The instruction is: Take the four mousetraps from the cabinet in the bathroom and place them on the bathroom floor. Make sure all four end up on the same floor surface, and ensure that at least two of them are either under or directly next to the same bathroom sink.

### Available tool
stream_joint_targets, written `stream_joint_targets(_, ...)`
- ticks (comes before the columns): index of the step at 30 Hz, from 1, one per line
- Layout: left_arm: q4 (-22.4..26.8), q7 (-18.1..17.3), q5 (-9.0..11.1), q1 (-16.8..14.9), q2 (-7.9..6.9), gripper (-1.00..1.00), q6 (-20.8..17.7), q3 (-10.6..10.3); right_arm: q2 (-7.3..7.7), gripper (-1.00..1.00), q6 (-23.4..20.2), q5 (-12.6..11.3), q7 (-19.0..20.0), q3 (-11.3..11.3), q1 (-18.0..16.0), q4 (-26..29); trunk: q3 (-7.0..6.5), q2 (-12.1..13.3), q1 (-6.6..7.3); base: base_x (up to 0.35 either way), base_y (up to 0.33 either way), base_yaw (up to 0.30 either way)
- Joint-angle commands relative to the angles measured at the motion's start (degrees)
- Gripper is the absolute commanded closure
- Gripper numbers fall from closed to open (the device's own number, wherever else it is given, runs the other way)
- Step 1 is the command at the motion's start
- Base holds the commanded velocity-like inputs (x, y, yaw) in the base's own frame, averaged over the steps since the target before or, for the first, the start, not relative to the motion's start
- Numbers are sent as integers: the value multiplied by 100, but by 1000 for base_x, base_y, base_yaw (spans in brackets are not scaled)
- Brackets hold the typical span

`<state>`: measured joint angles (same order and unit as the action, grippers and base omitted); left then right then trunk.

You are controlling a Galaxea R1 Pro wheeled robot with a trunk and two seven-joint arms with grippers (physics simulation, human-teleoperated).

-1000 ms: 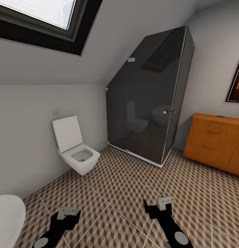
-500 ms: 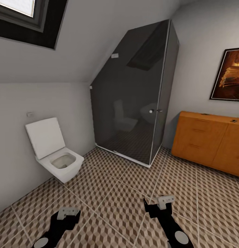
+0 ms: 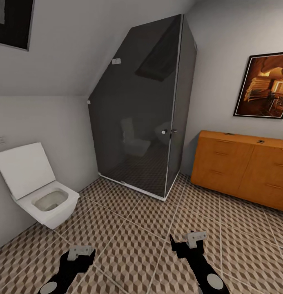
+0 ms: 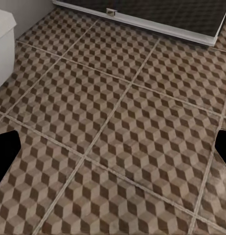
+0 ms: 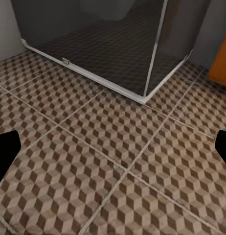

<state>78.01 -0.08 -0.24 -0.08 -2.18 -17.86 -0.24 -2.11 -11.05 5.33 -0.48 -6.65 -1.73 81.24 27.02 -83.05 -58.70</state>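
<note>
Rotation of the robot toward its right accounts for the whole change over the last second: every fixed item has slid leftward in the head view, so the camera has turned and nothing in the room has moved. The skylight has nearly left the upper corner, and the framed dark-bordered picture (image 3: 264,86) has come mostly into sight on the far wall.

Consequence for the task: the wide low orange-brown wooden cabinet (image 3: 243,166) with flat bar handles now shows most of its front, standing against the far wall just beside the dark smoked-glass shower enclosure (image 3: 145,110). It appears closed. Two small dark items lie on its top; they are too small to identify. No mousetraps can be made out, so retrieval appears not yet begun, and an approach to the cabinet is the probable next step.

The bathroom floor (image 3: 133,228), large square tiles in a brown, beige and white cube pattern, runs between the robot and the cabinet. The white wall-hung toilet (image 3: 37,192) with raised lid sits at the left wall.

The black left gripper (image 3: 81,254) and the black right gripper (image 3: 190,241) hang low over the tiles, well apart from every fixture. Each wrist view shows dark finger tips at opposite picture edges with bare tile between: jaws spread wide, holding nothing.
</note>
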Motion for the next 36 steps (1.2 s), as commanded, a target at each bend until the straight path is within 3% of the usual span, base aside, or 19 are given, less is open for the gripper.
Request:
stream_joint_targets(1, 12, -1, -3, -1, -2, -100, -33, -2, 0, -100, -37, 56, -5, -3, -2, 9, 6, -3, -3, 256, -211, -21)
stream_joint_targets(18, 4, -1, -3, -1, -2, -100, -33, -2, 0, -100, -37, 56, -5, -3, -2, 7, 8, -3, -3, 256, -211, -23)
stream_joint_targets(36, -14, -1, -3, -1, -2, -100, -33, -1, 2, -100, -37, 56, -5, -3, -2, 9, -22, -3, -3, 256, -211, -246)
